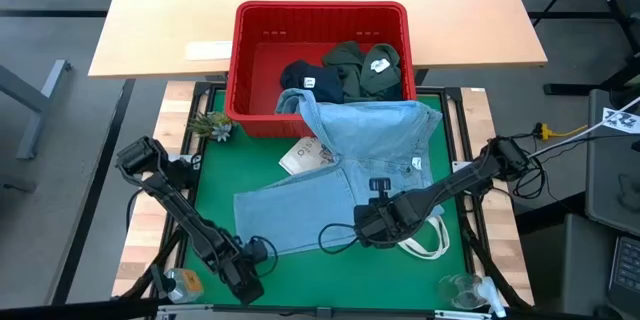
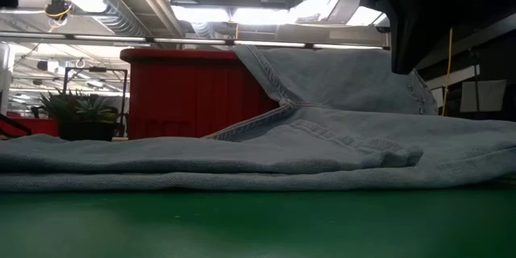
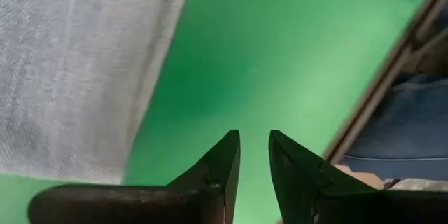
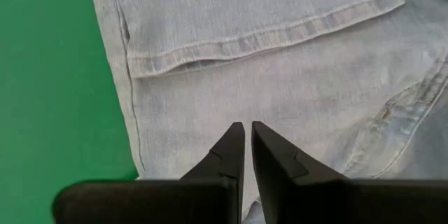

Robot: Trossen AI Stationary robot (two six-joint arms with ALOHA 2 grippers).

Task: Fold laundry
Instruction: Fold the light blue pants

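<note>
Light blue denim jeans [image 1: 340, 175] lie spread on the green mat [image 1: 215, 210]. Their upper end is draped against the red basket's front rim [image 1: 300, 110], and one leg reaches toward the near left. My right gripper [image 1: 362, 228] hangs shut above the jeans near their middle; in its wrist view [image 4: 248, 133] it hovers over denim below a folded-over hem [image 4: 266, 42]. My left gripper [image 3: 255, 143] stands over bare mat at the near left corner [image 1: 250, 282], beside the leg's edge [image 3: 70, 63]. Its fingers are a narrow gap apart with nothing between them.
The red basket [image 1: 320, 10] at the far edge holds navy [image 1: 300, 78] and olive green [image 1: 360, 65] garments. A white tote bag [image 1: 305, 155] lies partly under the jeans, its handles [image 1: 430, 240] out at the near right. A small plant [image 1: 215, 125] stands far left.
</note>
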